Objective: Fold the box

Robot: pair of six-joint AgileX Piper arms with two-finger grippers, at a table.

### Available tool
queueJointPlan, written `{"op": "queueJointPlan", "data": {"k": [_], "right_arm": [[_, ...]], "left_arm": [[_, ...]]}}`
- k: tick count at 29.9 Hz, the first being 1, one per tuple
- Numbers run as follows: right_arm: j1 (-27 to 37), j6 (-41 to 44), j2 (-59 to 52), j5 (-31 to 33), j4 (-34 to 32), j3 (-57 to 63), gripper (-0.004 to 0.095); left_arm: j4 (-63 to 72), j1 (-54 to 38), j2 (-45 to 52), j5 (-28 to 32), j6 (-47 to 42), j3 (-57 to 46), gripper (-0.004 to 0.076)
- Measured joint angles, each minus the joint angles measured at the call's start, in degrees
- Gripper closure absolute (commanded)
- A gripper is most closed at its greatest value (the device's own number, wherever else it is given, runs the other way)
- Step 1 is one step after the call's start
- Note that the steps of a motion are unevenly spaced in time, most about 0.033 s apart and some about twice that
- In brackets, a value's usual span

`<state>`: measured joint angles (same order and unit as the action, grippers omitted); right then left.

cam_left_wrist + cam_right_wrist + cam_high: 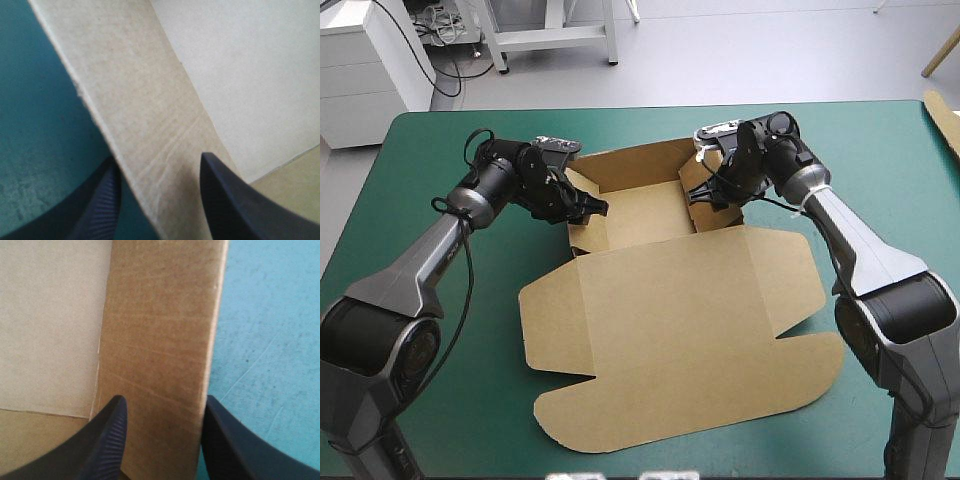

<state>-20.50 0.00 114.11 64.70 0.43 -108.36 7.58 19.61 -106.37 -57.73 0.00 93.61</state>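
Left gripper [159,162]: my black fingers [100,205] stand part spread, astride the left wall [145,115] of the box [670,320]. One finger is outside over the table, the other inside the tray [640,215]. The wall runs through the gap and meets the outer finger's tip; no firm pinch to record.

Right gripper [165,400]: same posture, fingers apart. The right wall [160,340] fills the gap between them, with the inner finger over the tray floor and the outer one over the table.

From above, the box sits mid-table. The tray is at the sheet's 12 o'clock end, with its back wall [630,165] raised. The lid [670,380] lies flat toward 6 o'clock, its side flaps spread out at 9 and 3 o'clock.

My left gripper is at the tray's 9 o'clock wall and my right at its 3 o'clock wall. Both walls are up.

A strip of spare board [945,115] lies at the table's edge near 2 o'clock.
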Motion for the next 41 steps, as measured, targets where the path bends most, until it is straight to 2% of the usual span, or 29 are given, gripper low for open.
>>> {"op": "queueJointPlan", "data": {"k": [4,10,15,23,25,28,29,32,33,38,41], "right_arm": [[0.00,0.00,0.00,2.20,0.00,-2.54,0.0478],[0.00,0.00,-1.68,3.49,0.05,-7.87,0.0479],[0.00,0.00,-6.74,3.91,0.05,-8.64,0.0479],[0.00,0.00,-16.13,4.60,0.05,-8.75,0.0479],[0.00,0.00,-17.71,4.78,0.05,-8.86,0.0479],[0.00,0.00,-18.50,4.83,0.00,-9.12,0.0479],[0.00,0.00,-18.50,4.88,0.00,-9.12,0.0479],[0.00,-0.82,-17.71,5.02,0.00,-9.12,0.0479],[0.00,-1.10,-17.24,5.02,0.00,-9.12,0.0479],[0.00,-1.74,-12.98,5.02,-0.88,-9.12,0.0479],[0.00,-1.80,-9.12,4.95,-2.18,-9.12,0.0477]], "left_arm": [[-0.14,0.00,0.00,-4.18,0.00,3.99,0.0372],[-0.26,0.00,0.00,-12.49,0.76,16.28,0.0372],[-0.21,0.00,2.45,-13.60,1.32,23.43,0.0372],[-0.21,0.00,14.23,-14.14,4.19,24.69,0.0374],[-0.21,0.00,17.55,-14.14,5.19,24.53,0.0400],[-0.16,0.00,22.63,-14.14,7.51,22.18,0.0512],[-0.16,0.00,24.18,-14.14,8.45,20.86,0.0575],[-0.27,0.00,30.33,-14.14,10.49,13.83,0.0708],[-0.53,0.00,32.45,-14.14,11.03,10.97,0.0731],[-3.18,0.00,43.38,-14.09,11.81,-4.89,0.0731],[-4.70,0.00,50.61,-11.72,11.81,-15.27,0.0731]]}}
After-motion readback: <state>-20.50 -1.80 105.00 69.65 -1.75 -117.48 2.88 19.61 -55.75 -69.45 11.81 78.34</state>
